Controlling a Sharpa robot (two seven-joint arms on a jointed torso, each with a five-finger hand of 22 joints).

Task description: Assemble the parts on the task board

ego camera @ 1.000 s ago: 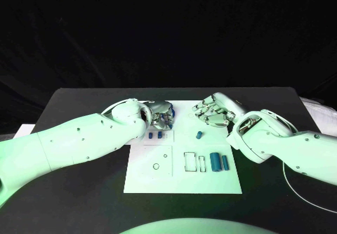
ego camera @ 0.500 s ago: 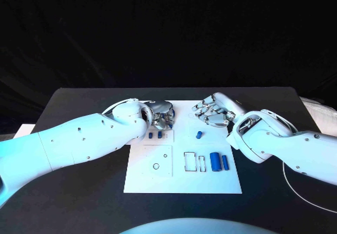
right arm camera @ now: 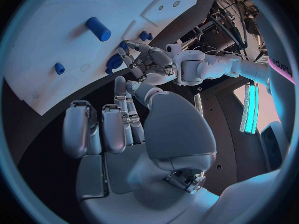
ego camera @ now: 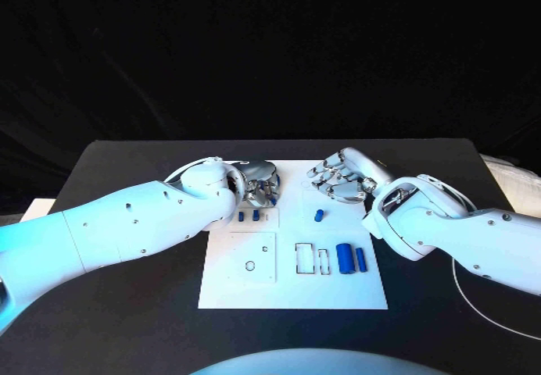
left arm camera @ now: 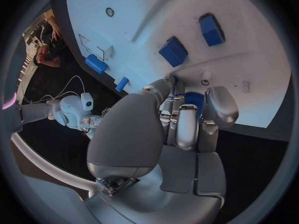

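No readable brand or label on the task board (ego camera: 338, 291); in the right wrist view you get a fragment of dark lettering on your body, too cut off to read, and a few small marks on the board in the left wrist view are too tiny to make out. Your left hand (ego camera: 259, 183) sits over the board's far left corner with fingers curled down together; in the left wrist view a small blue part (left arm camera: 194, 99) shows between the fingertips (left arm camera: 219, 104), apparently pinched there, its long axis running roughly along the fingers toward the board. Just beyond those fingertips lie two blue block parts (left arm camera: 173, 51), side by side and apart from each other, each set slantwise. Your right hand (ego camera: 344, 178) hovers over the board's far right edge, fingers loosely bent and apart, holding nothing; its palm faces the board. Between the two hands, nearer you than either set of fingertips, a short blue peg (ego camera: 320, 214) lies flat, long axis slightly diagonal. Further toward you from the right hand's fingers, a thick blue cylinder (ego camera: 345, 258) and a thinner blue bar (ego camera: 362, 259) lie parallel, both long axes pointing toward and away from you, just beside outlined rectangular slots (ego camera: 306, 258).
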